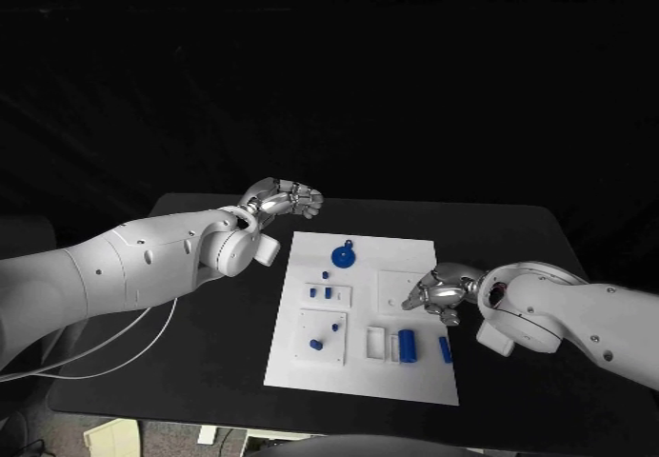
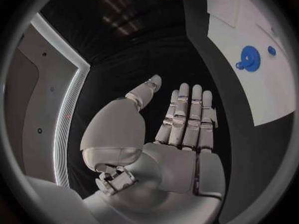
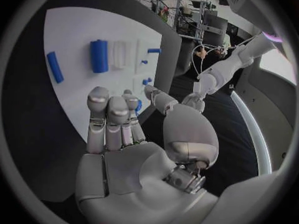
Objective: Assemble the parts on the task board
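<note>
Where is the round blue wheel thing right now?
In the head view, the round blue wheel lies at the far end of the white task board, nearer the left hand.

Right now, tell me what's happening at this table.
A two-armed robot is set to assemble small blue parts on the white task board. Neither hand holds anything. The left hand hovers off the board beyond its far left corner, fingers extended in the wrist view. The right hand hangs over the board's right side, empty. A round blue part lies near the far end, and a blue cylinder and blue bar lie near the front.
</note>
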Action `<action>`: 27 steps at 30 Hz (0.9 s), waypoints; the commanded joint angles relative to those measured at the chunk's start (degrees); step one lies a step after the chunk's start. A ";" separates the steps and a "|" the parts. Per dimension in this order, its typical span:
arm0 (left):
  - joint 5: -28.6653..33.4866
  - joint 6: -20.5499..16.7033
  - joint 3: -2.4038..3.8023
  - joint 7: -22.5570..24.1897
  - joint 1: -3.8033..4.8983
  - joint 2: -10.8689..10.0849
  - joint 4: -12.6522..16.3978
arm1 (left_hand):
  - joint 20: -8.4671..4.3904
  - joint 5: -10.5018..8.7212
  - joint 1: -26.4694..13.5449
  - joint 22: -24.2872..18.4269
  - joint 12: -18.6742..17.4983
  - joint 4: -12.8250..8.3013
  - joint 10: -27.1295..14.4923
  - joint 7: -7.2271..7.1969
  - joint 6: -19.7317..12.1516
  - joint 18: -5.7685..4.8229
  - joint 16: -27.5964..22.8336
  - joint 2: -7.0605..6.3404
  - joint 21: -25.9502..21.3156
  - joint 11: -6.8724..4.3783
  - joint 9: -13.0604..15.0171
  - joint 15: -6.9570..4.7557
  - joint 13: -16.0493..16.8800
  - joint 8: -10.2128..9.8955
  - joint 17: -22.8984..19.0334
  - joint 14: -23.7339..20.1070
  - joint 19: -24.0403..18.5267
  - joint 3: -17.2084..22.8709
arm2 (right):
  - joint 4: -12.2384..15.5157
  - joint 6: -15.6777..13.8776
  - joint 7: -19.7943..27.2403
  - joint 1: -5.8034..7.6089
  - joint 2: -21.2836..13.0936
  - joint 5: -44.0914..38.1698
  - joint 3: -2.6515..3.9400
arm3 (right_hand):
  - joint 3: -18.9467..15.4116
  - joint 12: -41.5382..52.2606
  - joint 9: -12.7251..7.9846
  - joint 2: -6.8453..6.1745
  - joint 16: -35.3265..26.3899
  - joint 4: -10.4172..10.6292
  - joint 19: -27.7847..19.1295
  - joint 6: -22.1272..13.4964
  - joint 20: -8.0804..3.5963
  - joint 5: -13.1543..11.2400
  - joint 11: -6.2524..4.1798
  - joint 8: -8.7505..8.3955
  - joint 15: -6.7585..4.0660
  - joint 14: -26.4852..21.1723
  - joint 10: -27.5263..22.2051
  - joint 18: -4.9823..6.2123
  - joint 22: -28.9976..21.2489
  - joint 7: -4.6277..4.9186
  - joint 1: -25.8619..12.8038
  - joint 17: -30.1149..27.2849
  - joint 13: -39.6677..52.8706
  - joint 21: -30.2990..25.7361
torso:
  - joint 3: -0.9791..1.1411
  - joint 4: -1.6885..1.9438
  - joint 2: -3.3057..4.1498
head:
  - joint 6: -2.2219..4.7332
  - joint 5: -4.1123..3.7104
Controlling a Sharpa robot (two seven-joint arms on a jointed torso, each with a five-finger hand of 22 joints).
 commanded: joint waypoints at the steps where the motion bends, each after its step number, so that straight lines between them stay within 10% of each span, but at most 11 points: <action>1: 0.49 0.99 0.04 0.40 -0.13 0.27 0.03 | -0.10 -0.10 -0.47 0.06 -0.18 0.43 0.00 -0.08 -0.11 0.99 -0.36 0.09 -0.32 0.15 -0.08 0.08 -0.08 0.39 0.10 0.37 0.48 0.01 | 0.31 4.14 -6.08 -0.01 0.17 2.03 -0.24 | 0.30 1.37 0.68 -0.28 0.67 0.36 -0.07 1.11 -0.72 -0.57 -0.32 0.16 -0.38 -0.31 0.28 3.96 1.33 0.07 -1.84 0.67 1.01 0.69 | -0.07 -0.21 -0.25 | -0.34 -0.32; 14: 0.51 1.18 0.03 0.42 -0.16 0.44 0.16 | -0.10 -0.13 -0.64 0.10 -0.19 0.57 -0.04 -0.14 -0.14 0.95 -0.45 0.05 -0.41 0.11 -0.11 0.08 -0.13 0.40 0.14 0.33 0.46 -0.08 | -1.38 2.77 -10.82 -0.34 2.36 -2.03 -3.24 | 1.47 2.24 1.77 -2.23 1.25 0.63 -0.46 0.15 -1.17 -4.60 -0.10 -0.91 -0.17 -0.49 -0.03 3.96 1.19 0.33 -4.88 1.42 1.92 1.91 | -0.11 -0.42 -0.38 | -0.54 -0.68; 27: 0.80 1.46 0.01 0.33 -0.17 0.30 0.16 | -0.13 -0.13 -1.46 0.21 -0.21 1.38 -0.12 -0.12 -0.23 0.90 -0.65 0.15 -0.65 0.15 -0.20 0.08 -0.25 0.42 0.29 0.30 0.46 -0.30 | -2.97 3.65 -11.44 -2.12 4.08 -4.79 -3.50 | 1.98 2.34 2.35 -2.81 1.33 1.64 -0.76 0.24 -1.27 -6.28 -0.07 -1.50 -0.14 -0.55 -0.24 3.96 1.12 0.34 -8.61 1.68 2.09 2.38 | -0.07 -0.31 -0.31 | -1.19 -0.73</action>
